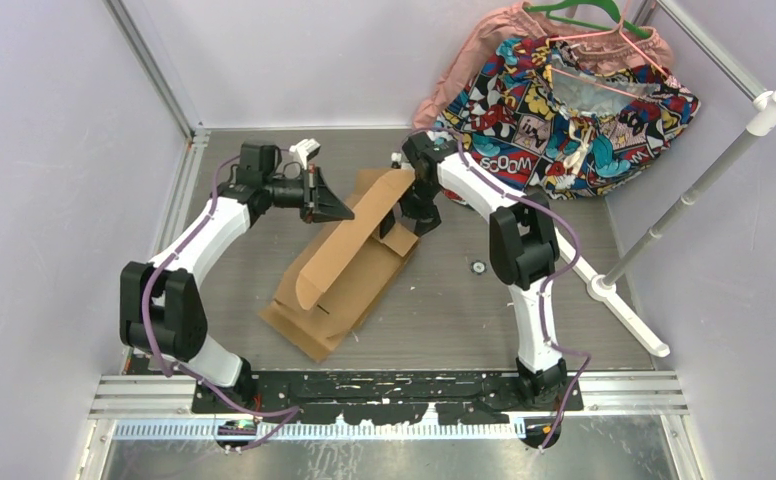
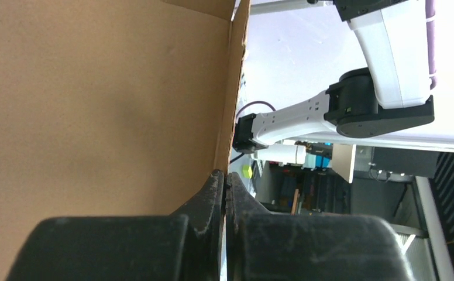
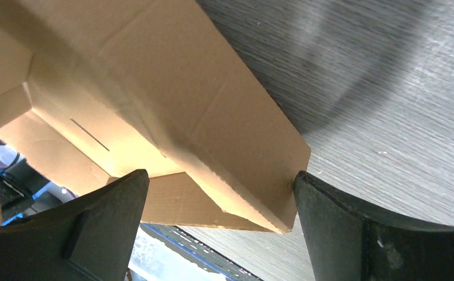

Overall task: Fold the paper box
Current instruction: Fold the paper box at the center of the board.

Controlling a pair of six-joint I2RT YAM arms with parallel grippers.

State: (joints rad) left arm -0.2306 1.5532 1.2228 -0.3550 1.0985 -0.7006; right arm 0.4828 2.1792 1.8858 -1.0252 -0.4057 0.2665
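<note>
My shut left end effector sits beside the raised flap of the paper box, perhaps touching; the box runs diagonally to my open right end effector, astride its far corner.

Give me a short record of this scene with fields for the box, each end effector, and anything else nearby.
box: paper box, partly folded, lying on the table, one long panel raised
left end effector: shut, at the raised panel's edge; whether it grips the panel is unclear
right end effector: open, straddling a flap at the box's far end
background: comic-print cloth heaped at the far right corner
</note>
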